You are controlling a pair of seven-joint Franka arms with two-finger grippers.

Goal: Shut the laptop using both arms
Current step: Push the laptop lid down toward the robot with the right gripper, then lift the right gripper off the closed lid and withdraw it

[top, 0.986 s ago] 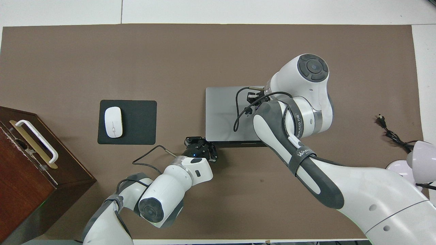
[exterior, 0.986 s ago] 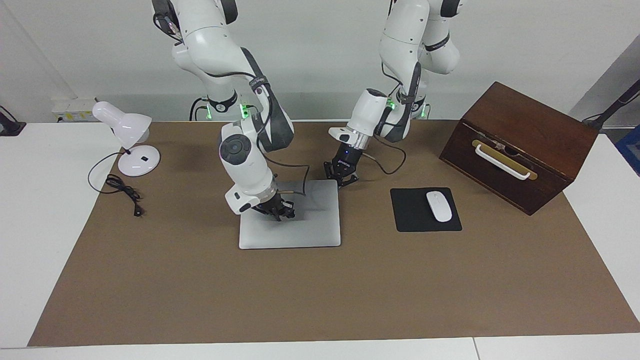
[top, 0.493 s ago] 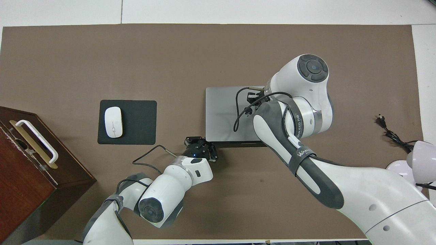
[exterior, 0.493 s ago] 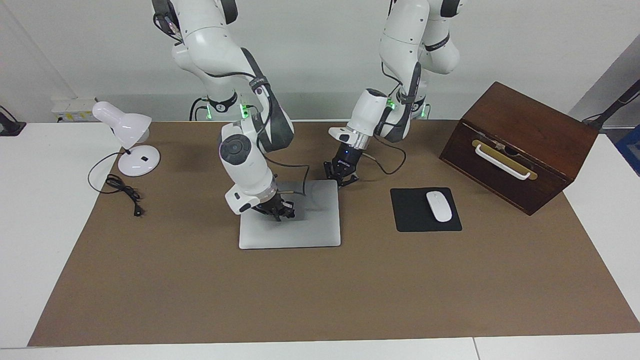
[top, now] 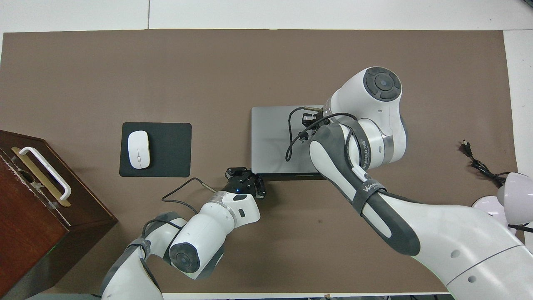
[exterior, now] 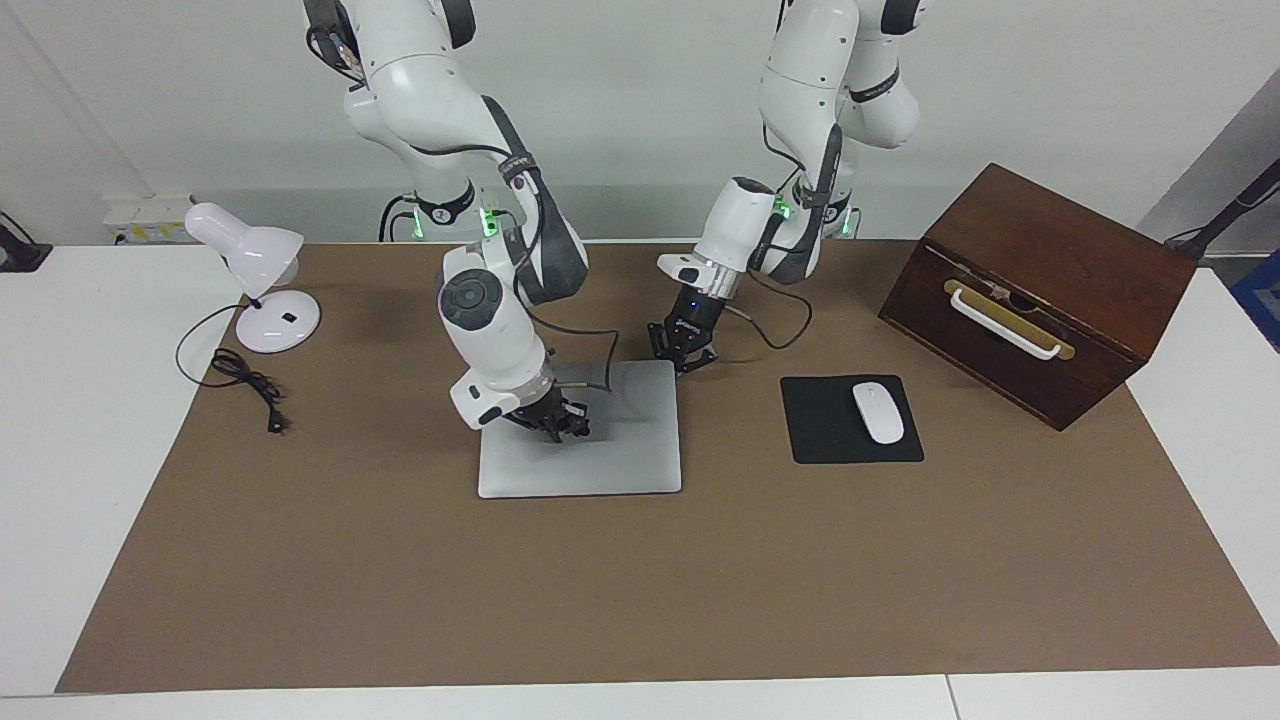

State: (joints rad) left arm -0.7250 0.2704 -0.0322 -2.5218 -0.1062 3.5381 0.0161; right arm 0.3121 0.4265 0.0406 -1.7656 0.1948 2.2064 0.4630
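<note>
The laptop lies flat and shut on the brown mat, lid down, between the two arms' reach. Its long axis runs toward the arms' two ends of the table; its hinge edge faces the robots and its opening edge points away from them. The right gripper, fingertips together and holding nothing, sits directly on or just above the lid; contact is hard to judge from here. The left gripper, also closed and empty, hangs just off the hinge-edge corner toward the left arm's end. The right arm is the closer one; any last press goes straight down.
</note>
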